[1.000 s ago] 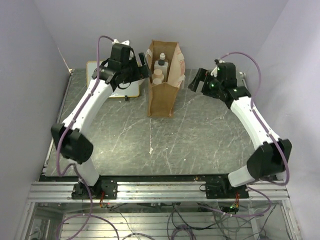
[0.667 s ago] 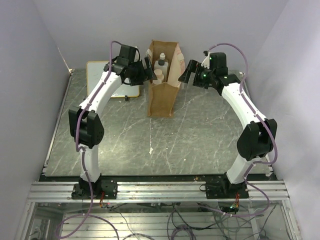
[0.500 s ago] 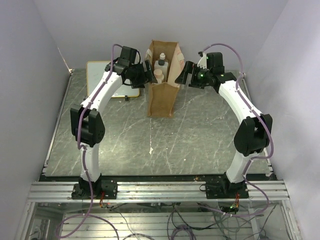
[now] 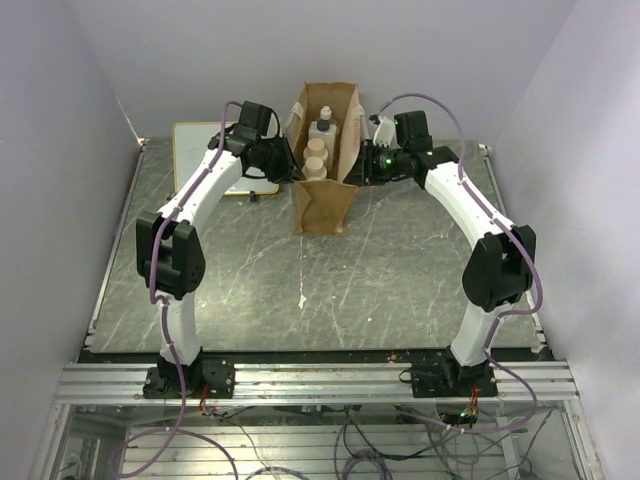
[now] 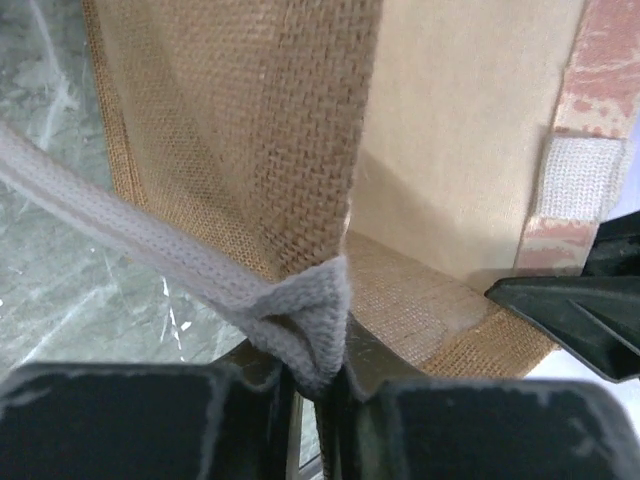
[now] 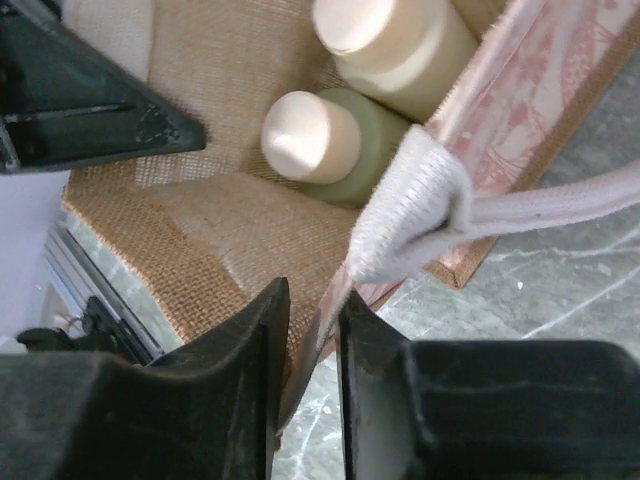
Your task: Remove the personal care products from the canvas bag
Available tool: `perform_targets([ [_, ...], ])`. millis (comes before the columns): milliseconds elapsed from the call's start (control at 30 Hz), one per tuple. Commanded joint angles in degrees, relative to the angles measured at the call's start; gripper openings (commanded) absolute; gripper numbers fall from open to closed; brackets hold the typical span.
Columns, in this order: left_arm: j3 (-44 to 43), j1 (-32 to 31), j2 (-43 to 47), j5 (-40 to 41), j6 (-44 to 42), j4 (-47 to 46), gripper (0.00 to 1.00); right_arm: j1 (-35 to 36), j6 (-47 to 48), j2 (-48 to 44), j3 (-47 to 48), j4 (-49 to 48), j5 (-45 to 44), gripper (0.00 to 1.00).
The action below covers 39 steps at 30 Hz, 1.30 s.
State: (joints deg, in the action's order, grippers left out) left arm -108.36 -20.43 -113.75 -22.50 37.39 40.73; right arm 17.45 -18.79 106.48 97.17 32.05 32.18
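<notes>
From above, the bag is seen upright at the middle of the tabletop's far edge, bottles inside, with the left pincer and right pincer at its sides. At the left wrist, rim and strap are clamped between shut jaws. At the right wrist, the opposite rim is pinched likewise. By uneven pulling the bag could be tipped, or the cloth lost.

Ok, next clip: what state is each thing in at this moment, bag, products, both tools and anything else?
canvas bag: standing upright, mouth open, pinched on both sides.
personal care products: upright inside the bag, none taken out yet.
left tool: shut on the bag's left wall.
right tool: shut on the bag's right rim.
whiteboard: lying flat, partly hidden.
</notes>
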Motion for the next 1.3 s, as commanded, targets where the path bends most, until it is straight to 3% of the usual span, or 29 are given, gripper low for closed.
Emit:
perform_targets([
  [0, 4.57, -0.76, 5.84, -5.05, 1.61, -0.36, 0.17, 3.94, 3.91, -3.87, -1.07, 2.65, 2.04, 0.18],
  [133, 8.56, -1.73, 10.79, -4.21, 2.18, -0.2, 0.09, 6.78, 4.11, -8.01, -4.48, 2.01, 1.55, 0.0],
  [333, 15.26, -2.33, 18.61, -2.64, 2.54, 1.36, 0.07, 11.36, 2.14, -16.54, -13.07, -0.4, 0.36, 0.0],
  [733, 31.64, -2.6, 34.93, 3.92, 4.84, 5.58, 0.07, 28.18, -7.51, -32.4, -32.29, -7.73, -3.48, 0.0],
  [1000, 34.02, -2.6, 41.56, 12.43, 5.64, 9.19, 0.12, 33.83, -6.78, -27.24, -26.91, -4.48, -3.11, 0.06],
  [1100, 33.41, -2.6, 41.58, 14.36, 4.47, 10.76, 0.14, 33.65, -5.94, -27.58, -24.65, -1.74, -9.18, 0.23],
  [1167, 32.45, -2.6, 40.88, 14.47, 3.83, 11.55, 0.21, 33.05, -4.54, -28.21, -22.5, 1.41, -13.93, 0.35],
  [1267, 29.96, -2.6, 39.18, 14.04, 2.94, 13.2, 0.49, 30.63, -2.58, -28.55, -19.41, 6.89, -18.73, 0.53],
])
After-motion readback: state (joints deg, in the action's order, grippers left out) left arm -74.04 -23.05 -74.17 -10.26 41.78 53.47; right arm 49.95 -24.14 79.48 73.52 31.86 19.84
